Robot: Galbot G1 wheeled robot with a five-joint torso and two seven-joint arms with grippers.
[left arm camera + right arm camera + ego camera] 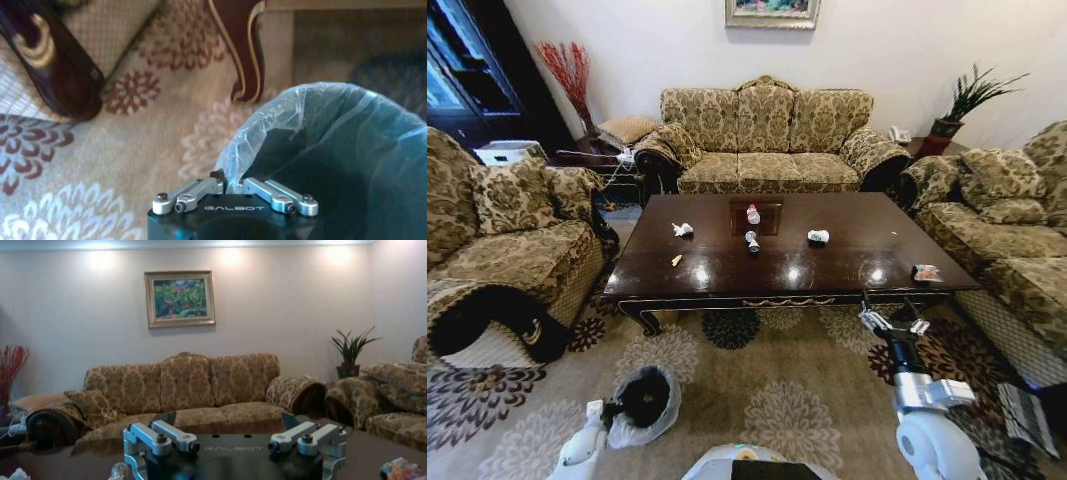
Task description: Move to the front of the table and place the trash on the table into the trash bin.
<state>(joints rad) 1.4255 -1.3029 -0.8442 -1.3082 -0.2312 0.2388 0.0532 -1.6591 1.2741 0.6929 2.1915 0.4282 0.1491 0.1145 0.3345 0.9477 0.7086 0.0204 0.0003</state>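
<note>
The dark glossy table (727, 280) stands ahead of me. The trash on it includes crumpled white paper (683, 229), a yellow scrap (676, 260), a red-labelled bottle (753, 214), a second small bottle (752, 241), a white wrapper (818, 236) and a colourful packet (926, 272). The trash bin (642, 400) sits low over the carpet at my left. My left gripper (230, 187) is shut on the bin's bag-lined rim (267, 130). My right gripper (892, 322) is open and holds nothing, just before the table's front edge. In the right wrist view the right gripper (233, 440) looks across the tabletop, with the packet (400, 470) to one side.
Patterned sofas surround the table: one behind it (767, 140), one at the left (507, 240), one at the right (1017, 230). A potted plant (957, 105) stands in the back right corner. Floral carpet (767, 390) lies between me and the table.
</note>
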